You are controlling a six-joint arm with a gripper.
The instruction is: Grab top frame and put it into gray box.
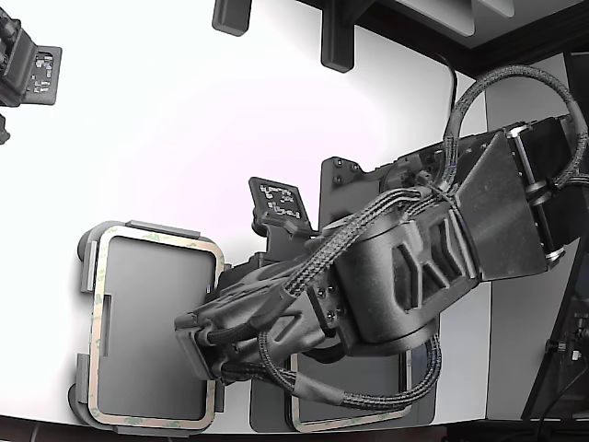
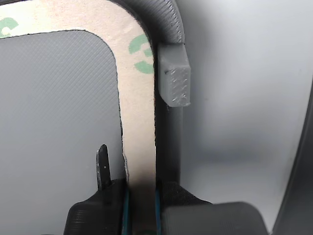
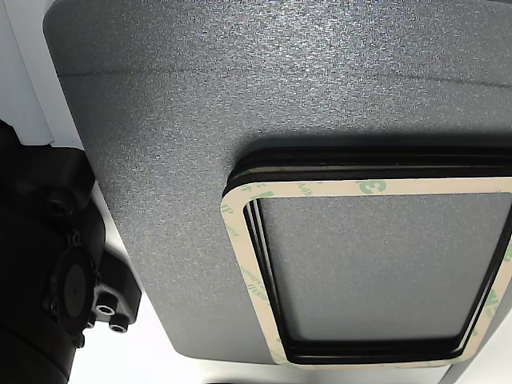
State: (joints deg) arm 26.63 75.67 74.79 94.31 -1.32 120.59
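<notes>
The top frame [image 1: 156, 238], a thin tan rectangle with green smudges, lies in the light gray box [image 1: 86, 276] at the exterior view's lower left. My gripper [image 1: 204, 348] reaches over the box's right side. In the wrist view the gripper [image 2: 141, 208] is shut on one tan strip of the frame [image 2: 139, 122], one finger on each side. The box's raised rim and tab [image 2: 174, 81] run right beside that strip, and the box floor [image 2: 58, 122] shows inside the frame.
A stack of similar frames [image 3: 240, 232] lies on a dark gray mat [image 3: 200, 104]; in the exterior view it shows partly under my arm [image 1: 354, 419]. A black fixture [image 1: 28, 64] stands at the top left, and black mounts [image 1: 336, 41] at the back edge.
</notes>
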